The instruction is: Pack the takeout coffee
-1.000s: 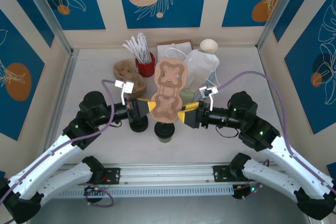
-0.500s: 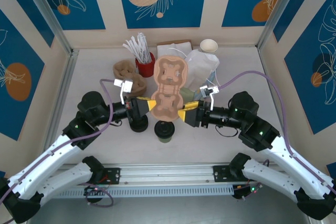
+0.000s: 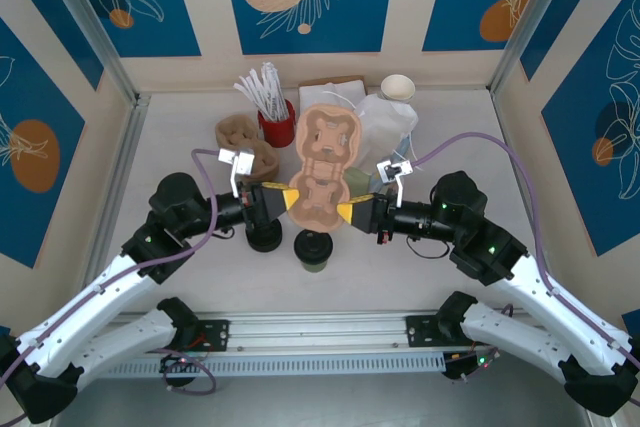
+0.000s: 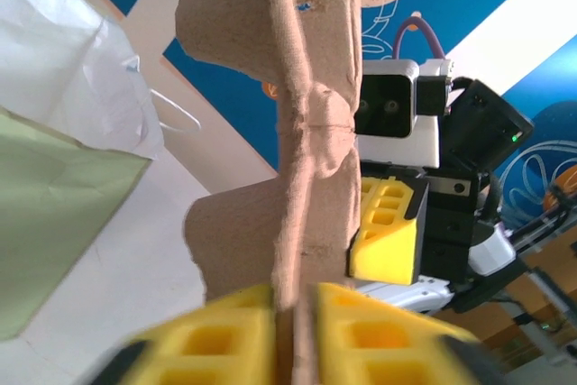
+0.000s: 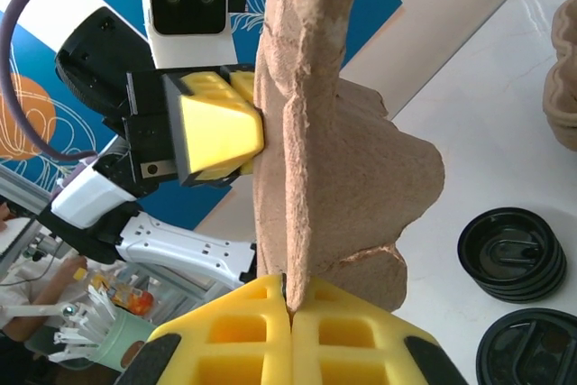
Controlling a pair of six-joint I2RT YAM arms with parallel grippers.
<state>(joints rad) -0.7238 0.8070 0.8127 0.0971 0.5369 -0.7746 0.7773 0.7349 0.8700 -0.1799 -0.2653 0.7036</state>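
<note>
Watching the right gripper (image 3: 344, 211) clench the carrier (image 3: 322, 172) while I can't tell if the left gripper (image 3: 286, 199) bites, I'd take the coffee (image 3: 314, 251), on the table (image 3: 400, 277) beneath, light and crushable, gently below its lid (image 3: 314, 243).

Pulp carrier (image 3: 322, 172), red stirrer cup (image 3: 277, 130), white bag (image 3: 388, 127)

Overhead view; opposed wrist close-ups sharing carrier (image 3: 324, 167)

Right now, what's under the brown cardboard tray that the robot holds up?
Below the tray near its front edge stands a lidded coffee cup on the table. A green thing peeks out on the right. The rest below is covered by the tray.
</note>
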